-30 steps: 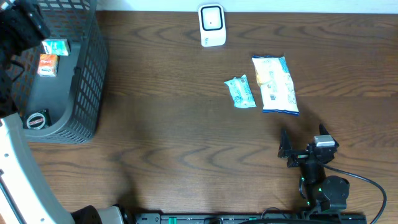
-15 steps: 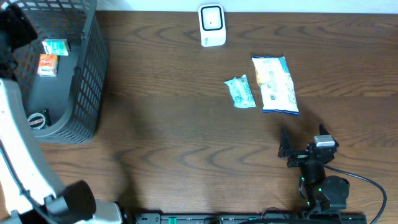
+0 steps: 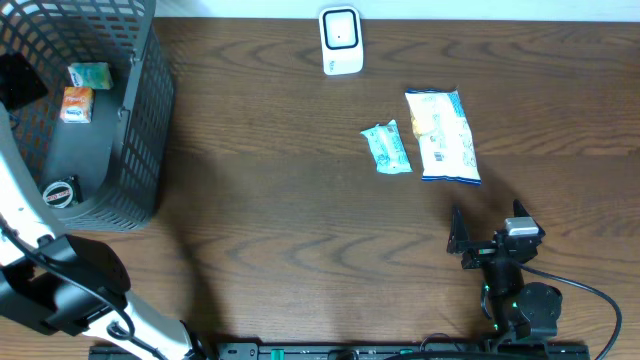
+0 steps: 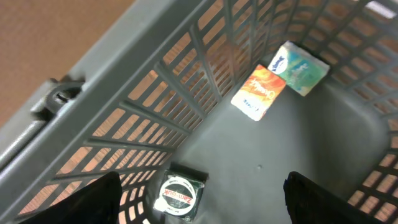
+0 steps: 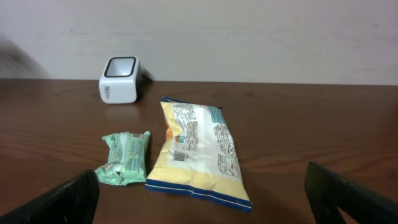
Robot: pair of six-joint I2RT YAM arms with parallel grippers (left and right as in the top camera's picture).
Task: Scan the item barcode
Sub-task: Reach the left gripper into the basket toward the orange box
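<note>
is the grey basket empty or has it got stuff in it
Not empty. The basket holds an orange packet, a green-and-white packet and a square black box on its floor.

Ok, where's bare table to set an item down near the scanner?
Widest bare wood lies between the basket and the green packet, below the scanner. More sits right of the snack bag. Crowded: the narrow gap between packet and bag.

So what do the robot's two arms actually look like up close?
The left arm has white shells and a bulky black joint. The right arm is black, with a small grey block, tiny green lights and a thin black cable trailing off. The left gripper and right gripper each have two plain dark fingers.
</note>
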